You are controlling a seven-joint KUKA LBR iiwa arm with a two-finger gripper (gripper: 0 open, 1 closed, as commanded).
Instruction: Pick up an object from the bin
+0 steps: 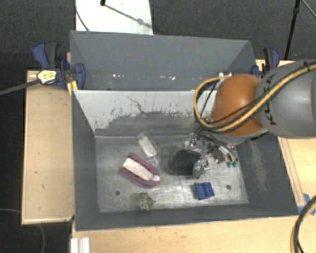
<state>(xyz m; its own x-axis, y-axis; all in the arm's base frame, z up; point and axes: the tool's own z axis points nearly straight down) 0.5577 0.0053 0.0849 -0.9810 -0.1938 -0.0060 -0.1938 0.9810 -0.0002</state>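
1. The gripper (pixel 201 161) is low over the floor of the grey bin (pixel 86 157), in its right half, under the arm's (pixel 297 107) orange cover (pixel 236 103) and looped yellow-black cables (pixel 208 121).
2. Whether the gripper is apart or together cannot be told: the wrist hardware hides its tip.
3. A black rounded object (pixel 182 162) lies just beside the gripper on the side away from the arm, touching it or nearly so. Whether the gripper has it clamped cannot be told.
4. A small blue block (pixel 203 191) lies near the gripper, on the side nearest the camera, apart from the black object.
5. Beyond the black object, further from the gripper, a small clear plastic piece (pixel 146 146) lies tilted on the floor.
6. Just in front of that piece, a purple and white object (pixel 140 171) lies aslant.
7. A small grey-green lump (pixel 144 201) sits by the bin's near wall, well apart from the gripper.
8. Nothing lies between the gripper and the black object; the other things lie clear of both.
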